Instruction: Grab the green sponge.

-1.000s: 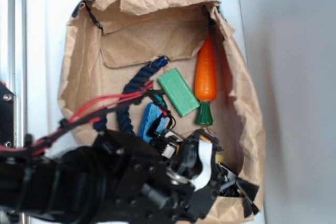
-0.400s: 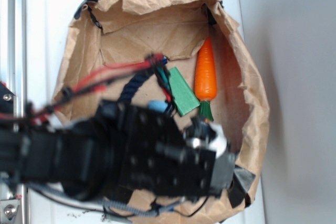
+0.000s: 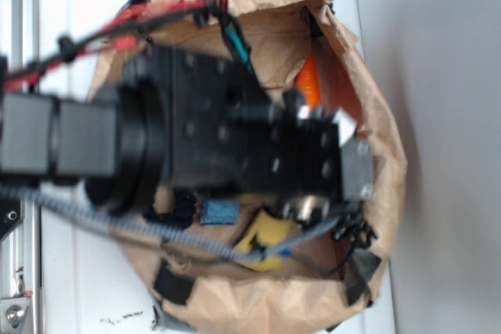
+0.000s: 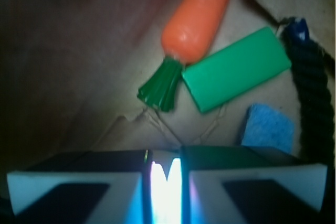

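Note:
In the wrist view the green sponge [image 4: 236,69] is a flat green block lying on brown paper, just right of the toy carrot's green top. My gripper [image 4: 163,182] fills the bottom edge, below and left of the sponge and apart from it. Its two fingers stand almost together, with only a thin bright slit and nothing between them. In the exterior view the arm and gripper [image 3: 352,166] hang over the bag and hide the green sponge.
All the objects lie inside an open brown paper bag [image 3: 376,131] on a white surface. An orange carrot [image 4: 199,14] lies beside the sponge, with a light-blue sponge [image 4: 268,127] and a dark blue rope [image 4: 312,87] to the right in the wrist view. A yellow sponge [image 3: 270,238] lies near the bag's front.
The arm has swept from the bag's near end up over its middle and now covers the green sponge in the exterior view. The yellow sponge has come into sight.

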{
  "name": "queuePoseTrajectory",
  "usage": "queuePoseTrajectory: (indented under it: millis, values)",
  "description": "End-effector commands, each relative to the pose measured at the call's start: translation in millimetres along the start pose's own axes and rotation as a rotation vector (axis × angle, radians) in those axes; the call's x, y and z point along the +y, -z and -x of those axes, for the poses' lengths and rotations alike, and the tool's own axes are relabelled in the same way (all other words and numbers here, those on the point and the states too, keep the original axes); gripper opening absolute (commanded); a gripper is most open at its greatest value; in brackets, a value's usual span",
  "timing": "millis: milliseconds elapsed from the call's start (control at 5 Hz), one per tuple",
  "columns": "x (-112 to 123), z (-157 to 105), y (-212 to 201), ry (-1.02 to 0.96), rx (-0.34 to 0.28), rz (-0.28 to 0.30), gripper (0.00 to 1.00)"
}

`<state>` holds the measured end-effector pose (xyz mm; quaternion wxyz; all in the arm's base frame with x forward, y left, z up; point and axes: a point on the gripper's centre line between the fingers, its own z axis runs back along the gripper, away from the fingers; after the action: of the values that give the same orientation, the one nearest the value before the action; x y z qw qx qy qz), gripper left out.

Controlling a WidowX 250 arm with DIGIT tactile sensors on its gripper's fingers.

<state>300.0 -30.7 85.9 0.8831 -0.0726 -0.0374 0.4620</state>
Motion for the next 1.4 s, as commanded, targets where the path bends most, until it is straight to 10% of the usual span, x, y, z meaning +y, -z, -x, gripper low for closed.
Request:
queuePoseTrajectory:
  millis: [0, 200, 1200]
  values:
    - [6.7, -29.3, -43.0, 0.008, 0.005, 0.089, 0.00]
    - [6.4, -25.3, -34.3, 0.020, 0.031, 0.069, 1.00]
    - [1.8, 34.4, 37.6, 0.163, -0.043, 0.044, 1.00]
